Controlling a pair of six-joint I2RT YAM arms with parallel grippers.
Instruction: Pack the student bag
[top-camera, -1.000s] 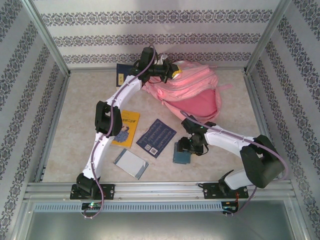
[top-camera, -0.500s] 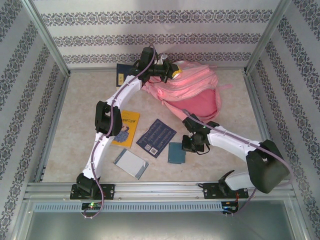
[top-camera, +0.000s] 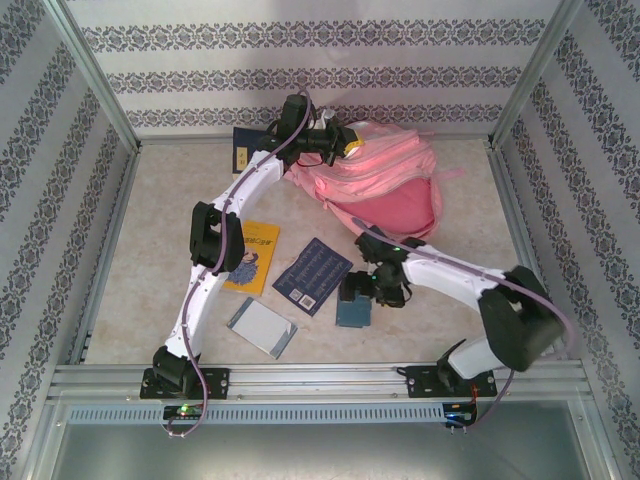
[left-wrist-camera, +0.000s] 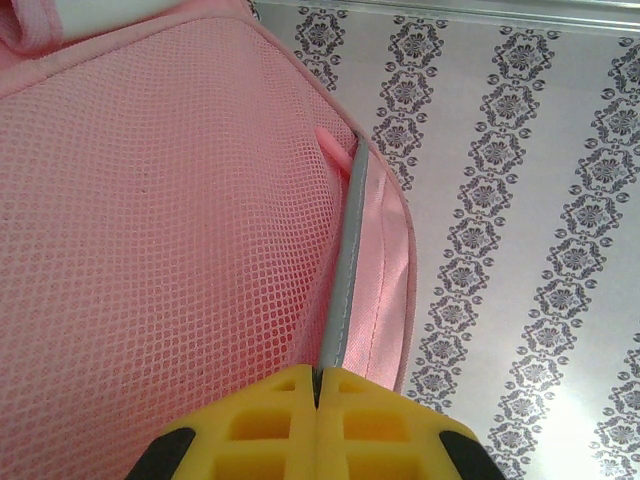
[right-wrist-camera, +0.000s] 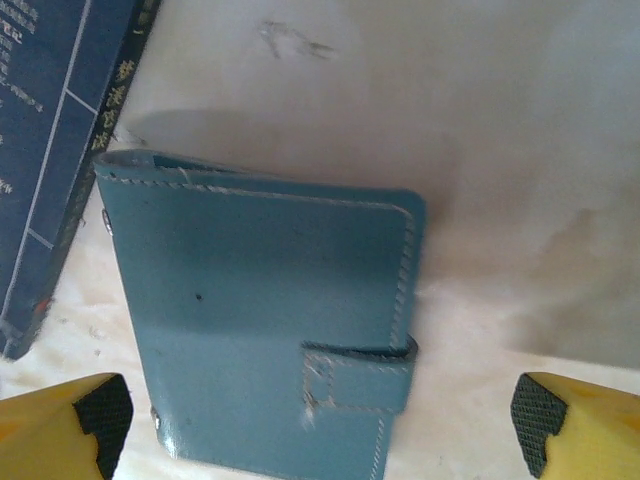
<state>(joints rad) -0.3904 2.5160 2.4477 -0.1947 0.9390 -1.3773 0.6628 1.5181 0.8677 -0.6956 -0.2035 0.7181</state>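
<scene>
Bag (top-camera: 395, 180) sits at the far side of the worktop (top-camera: 150, 220), up against the back wall, right of centre. It is slumped on its side.

Left fingers (left-wrist-camera: 270, 435) are clamped shut on the bag's rim. The grey piping runs straight into the seam between them, with pink mesh lining to one side.

Right fingers (right-wrist-camera: 70, 420) are spread wide, one on each side of a teal wallet (right-wrist-camera: 260, 310) lying flat on the worktop. They aren't touching it. A blue book (right-wrist-camera: 60, 130) lies just beside the wallet's edge.

My read on how the bag handles:
- It's soft fabric with no structure, so it probably folds wherever it isn't held.
- It's likely light as it lies, and would drag rather than stay put if something is pushed into it.
- The mesh is thin and stretchy, so it makes a poor grip point.
- The piped rim is the stiffest line on it (and it's where the left fingers are, which is the right call).
- Lifting that rim should hold the mouth open. With only one pinch point, the rest of the opening may sag shut.

The wallet is thin and flat with a stitched cover and a clasp tab. A pinch across its short sides looks best.
</scene>
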